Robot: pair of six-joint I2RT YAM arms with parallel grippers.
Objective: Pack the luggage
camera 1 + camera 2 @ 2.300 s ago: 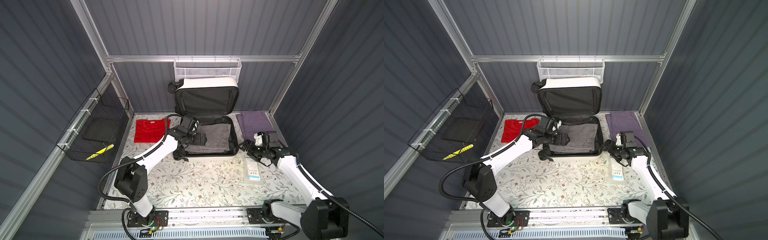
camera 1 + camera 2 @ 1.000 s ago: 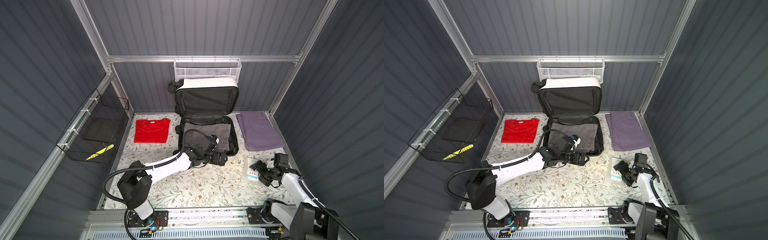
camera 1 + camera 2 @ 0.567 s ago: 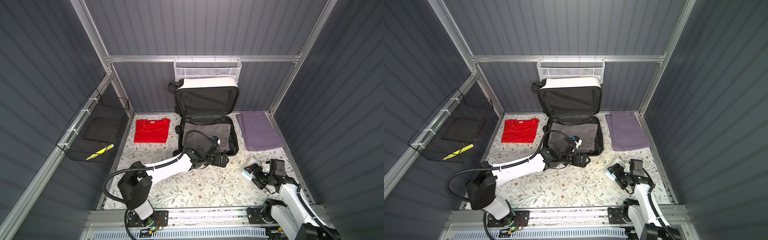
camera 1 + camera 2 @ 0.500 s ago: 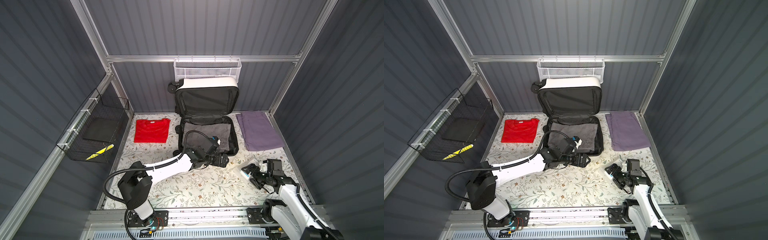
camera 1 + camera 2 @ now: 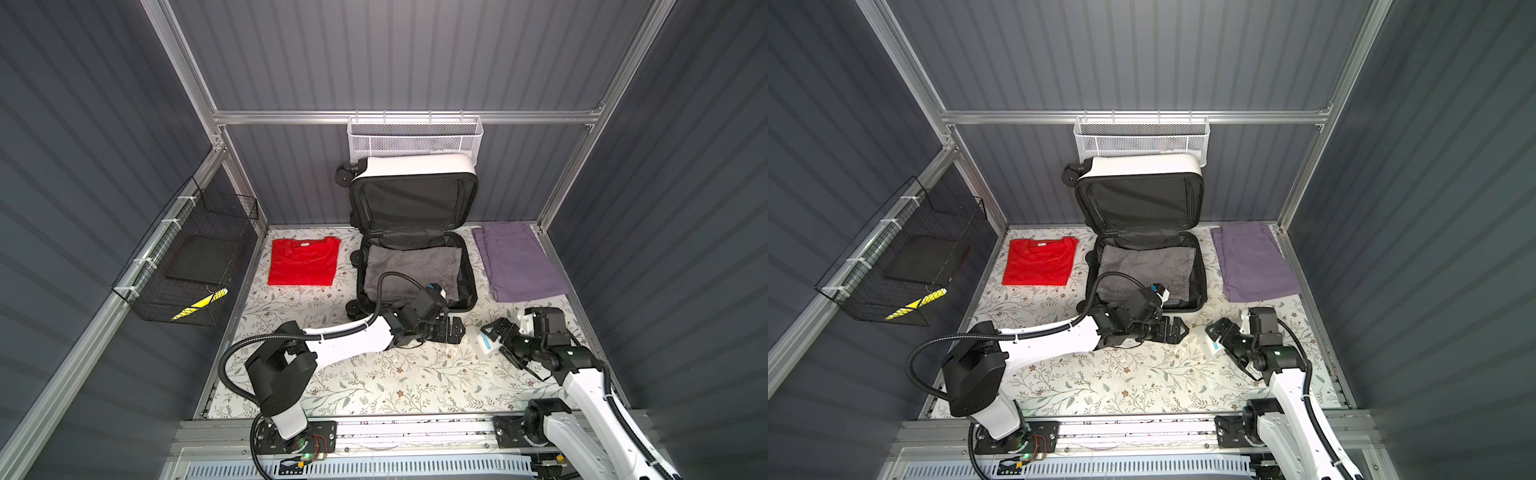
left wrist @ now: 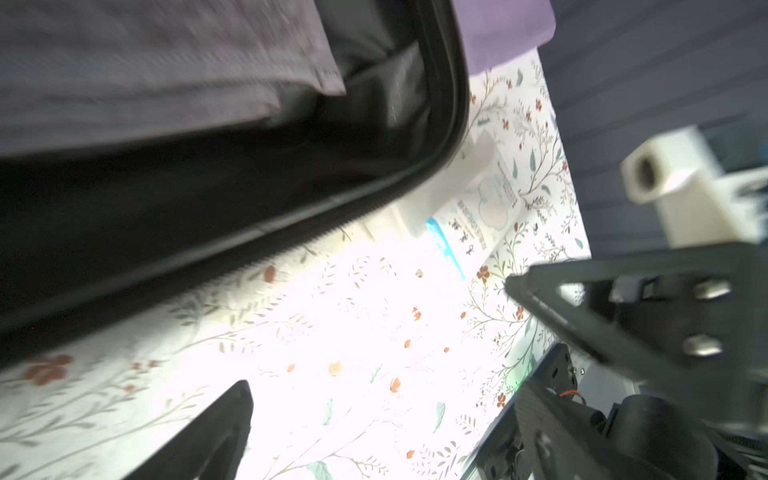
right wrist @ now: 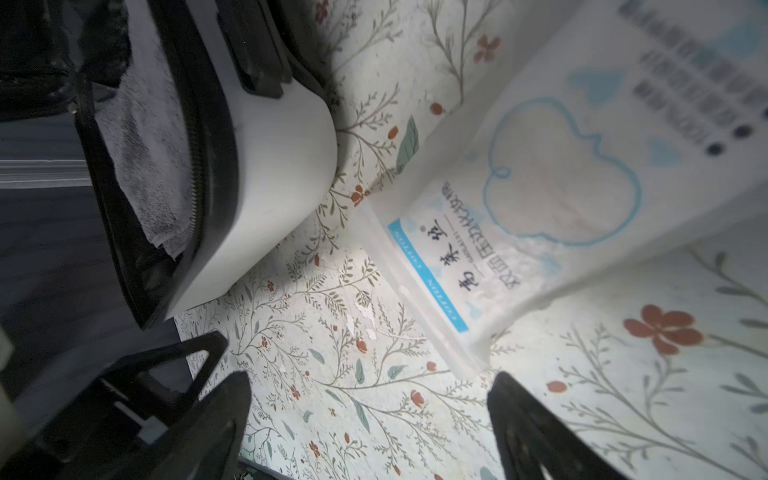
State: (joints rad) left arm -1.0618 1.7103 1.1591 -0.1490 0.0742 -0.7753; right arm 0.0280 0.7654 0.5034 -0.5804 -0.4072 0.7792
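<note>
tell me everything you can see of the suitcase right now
The luggage is a small white hard-shell case with black wheels, black fabric lining and a zip round the rim. It lies open: the base flat on the floral table, the lid upright at the back wall. A folded grey towel lies in the base.

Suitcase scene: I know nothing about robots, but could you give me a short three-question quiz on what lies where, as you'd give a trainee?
1. True or false: the white suitcase is zipped shut.
2. Where does the gray towel lie? A) in the black wire basket B) in the suitcase's lower half C) on the flowered tablecloth
3. Fill in: in both top views, the folded T-shirt left of the suitcase is ___.
Key: 1 false; 2 B; 3 red.
</note>
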